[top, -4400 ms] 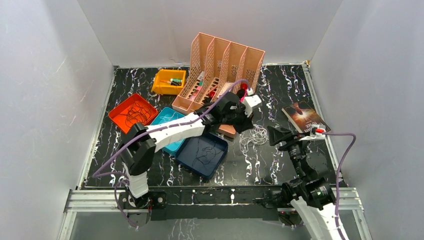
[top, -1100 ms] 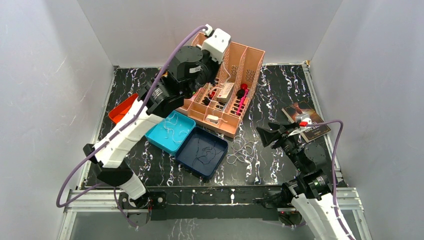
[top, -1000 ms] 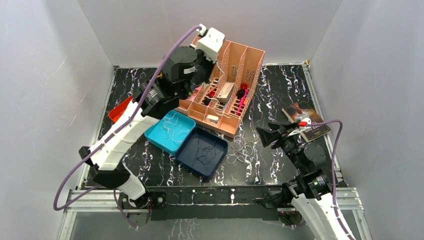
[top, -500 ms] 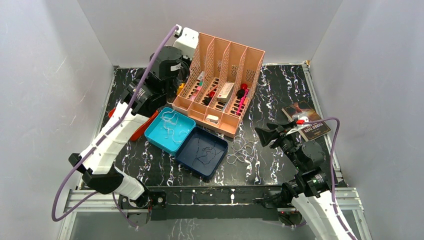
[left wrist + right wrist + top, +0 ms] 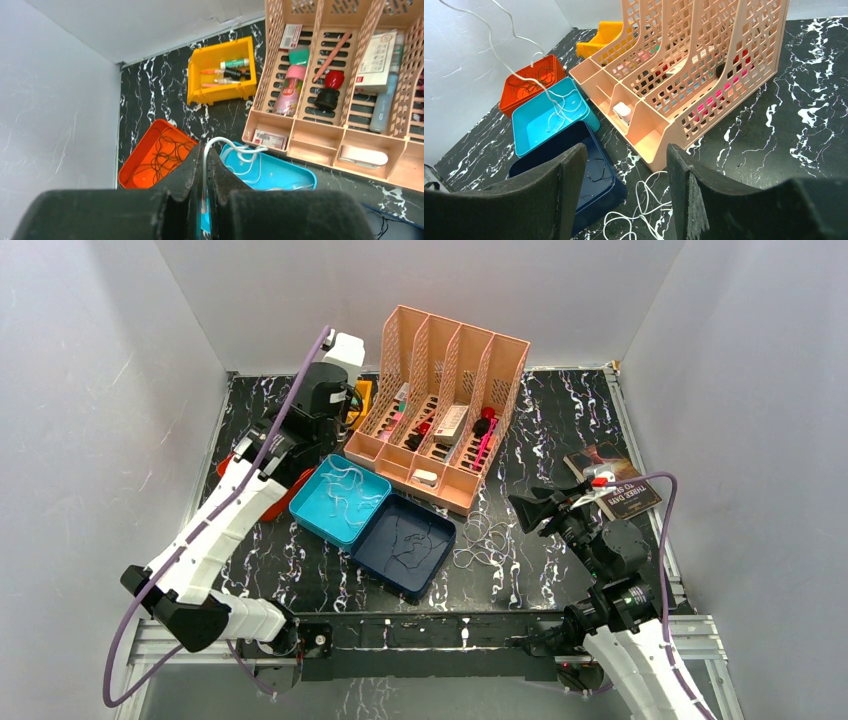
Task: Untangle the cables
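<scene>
Walls (image 5: pixel 110 360) of plain pale grey stand on three sides of a black desk (image 5: pixel 545 430) veined with white like marble.

Toward the back stands a pink perforated plastic file organiser (image 5: pixel 450 365) with four slots, small items lying in its bays. Left of it sits a yellow plastic bin (image 5: pixel 220 94) holding pens. A dark paperback book (image 5: pixel 612 490) lies near the right edge.

Three shallow trays lie left of centre. The orange square tray (image 5: pixel 136 150) holds thin dark curly cables (image 5: pixel 167 152). The teal square tray (image 5: pixel 310 512) holds thin white curly cables (image 5: pixel 345 495). Touching its near-right side, the navy square tray (image 5: pixel 440 540) holds a few thin black cables (image 5: pixel 405 540). A loose tangle of white cables (image 5: pixel 487 538) lies on the bare desk just right of the navy tray.

The left arm (image 5: pixel 220 530) reaches over the orange tray. The left jaws are pressed together on a single white cable (image 5: pixel 235 146), which arcs from the tips down into the teal tray.

The right arm (image 5: pixel 610 550) is raised beside the loose tangle; the right jaws are spread wide with nothing between them.
</scene>
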Robot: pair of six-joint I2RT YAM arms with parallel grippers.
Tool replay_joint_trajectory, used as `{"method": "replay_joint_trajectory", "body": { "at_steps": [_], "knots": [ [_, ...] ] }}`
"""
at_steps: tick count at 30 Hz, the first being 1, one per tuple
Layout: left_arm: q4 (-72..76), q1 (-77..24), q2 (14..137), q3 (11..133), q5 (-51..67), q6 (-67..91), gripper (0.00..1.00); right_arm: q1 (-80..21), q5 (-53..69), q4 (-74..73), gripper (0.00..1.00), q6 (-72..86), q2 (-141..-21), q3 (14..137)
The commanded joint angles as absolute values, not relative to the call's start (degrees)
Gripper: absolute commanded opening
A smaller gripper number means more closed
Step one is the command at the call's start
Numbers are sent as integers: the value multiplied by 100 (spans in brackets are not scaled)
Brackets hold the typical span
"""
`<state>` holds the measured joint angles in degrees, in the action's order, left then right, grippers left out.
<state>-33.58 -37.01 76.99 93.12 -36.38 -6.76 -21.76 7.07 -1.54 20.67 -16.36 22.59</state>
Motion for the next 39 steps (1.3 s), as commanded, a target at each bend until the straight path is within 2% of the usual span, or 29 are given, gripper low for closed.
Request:
{"method": "replay_joint_trajectory", "body": {
  "at_steps": [1,11,19,22,33,39],
  "knots": [
    [-3451,-3544,7287,8983,-3813,-426,0,-2164,773,275,68,2100,-1700,2208],
    [-3804,-3419,7153,8473,-3272,62,0,-2168,873,508,68,2181,-1859,2117],
    [-4311,-3334,7397,7898,-3499,448,0,-2171,896,483,68,2186,-1867,2144],
    [-4330,-3257,7421,7648,-3214,685,0,-2171,906,491,68,2188,-1880,2136],
    [-3374,-3126,7565,6888,-1973,940,0,-2163,911,457,68,2190,-1838,2127],
    [-2816,-2876,8005,7300,-1582,556,0,-2164,823,261,68,2193,-1634,2126]
  ]
}}
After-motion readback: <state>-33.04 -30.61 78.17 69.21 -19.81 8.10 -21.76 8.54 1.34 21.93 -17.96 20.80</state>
